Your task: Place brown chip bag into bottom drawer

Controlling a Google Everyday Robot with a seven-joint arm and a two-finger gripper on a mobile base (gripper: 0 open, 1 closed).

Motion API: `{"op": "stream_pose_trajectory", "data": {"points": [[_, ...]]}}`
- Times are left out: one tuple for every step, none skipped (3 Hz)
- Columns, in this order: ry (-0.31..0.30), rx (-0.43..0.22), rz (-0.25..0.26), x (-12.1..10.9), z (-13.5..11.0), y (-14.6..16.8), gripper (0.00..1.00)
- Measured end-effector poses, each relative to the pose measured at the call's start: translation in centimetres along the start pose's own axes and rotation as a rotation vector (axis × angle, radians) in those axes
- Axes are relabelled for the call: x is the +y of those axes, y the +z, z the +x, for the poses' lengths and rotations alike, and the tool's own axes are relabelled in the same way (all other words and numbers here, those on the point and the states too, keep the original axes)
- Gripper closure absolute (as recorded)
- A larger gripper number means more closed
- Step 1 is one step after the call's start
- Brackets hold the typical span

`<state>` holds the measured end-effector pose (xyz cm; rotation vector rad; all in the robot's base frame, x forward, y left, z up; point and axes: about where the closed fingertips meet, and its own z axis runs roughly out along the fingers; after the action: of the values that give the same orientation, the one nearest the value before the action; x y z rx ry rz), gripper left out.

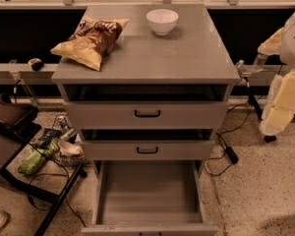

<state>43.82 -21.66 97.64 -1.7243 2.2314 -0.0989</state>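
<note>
The brown chip bag (91,41) lies on the left part of the grey cabinet top (187,58), dark brown in the middle with yellow-tan ends. The bottom drawer (148,193) is pulled out toward me and its plain grey tray holds nothing. My gripper (247,70) is at the cabinet top's right edge, at the end of the white and yellowish arm (285,92), far to the right of the bag and holding nothing that I can see.
A white bowl (162,21) stands at the back middle of the cabinet top. Two upper drawers with black handles (147,114) sit slightly open. A dark stand with bottles and clutter (49,146) is on the floor at left. Cables (226,151) lie at right.
</note>
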Motion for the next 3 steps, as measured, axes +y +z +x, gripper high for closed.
{"op": "stream_pose_trajectory", "data": {"points": [[0.0,0.0,0.0,0.0,0.0,0.0,0.0],[-0.022,-0.039,0.014,-0.8,-0.6,0.6,0.0],[-0.071,-0.167,0.066,-5.8,-5.6,2.6,0.0]]}}
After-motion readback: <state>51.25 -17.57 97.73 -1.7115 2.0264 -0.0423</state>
